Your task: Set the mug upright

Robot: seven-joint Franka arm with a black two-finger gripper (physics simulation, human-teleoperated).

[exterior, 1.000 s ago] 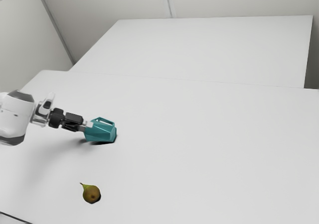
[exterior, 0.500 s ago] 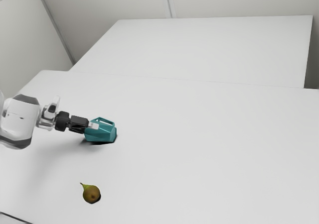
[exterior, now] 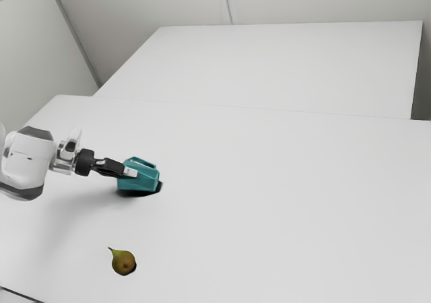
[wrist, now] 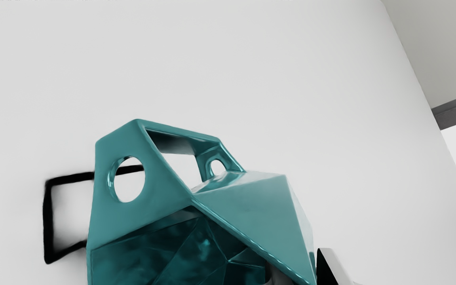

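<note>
In the exterior view my gripper (exterior: 128,172) is at the near end of the teal mug (exterior: 147,180), which lies on its side with its handle uppermost. The wrist view looks into the open mouth of the mug (wrist: 247,202). There the gripper (wrist: 304,276) is shut on the mug's wall, one finger inside the mouth and the other (wrist: 333,269) against the outside. Most of the inner finger is hidden by the wall. A dark shadow lies beneath and beside the mug.
A green-brown pear (exterior: 124,262) lies on the white table (exterior: 269,215), away from the mug toward the exterior view's bottom. Another white surface (exterior: 283,67) stands beyond the table's far edge.
The fingers have closed on the mug's wall. The mug has shifted slightly toward the exterior view's right and tilted a little, and more shadow shows at its far end. The pear has stayed put.
</note>
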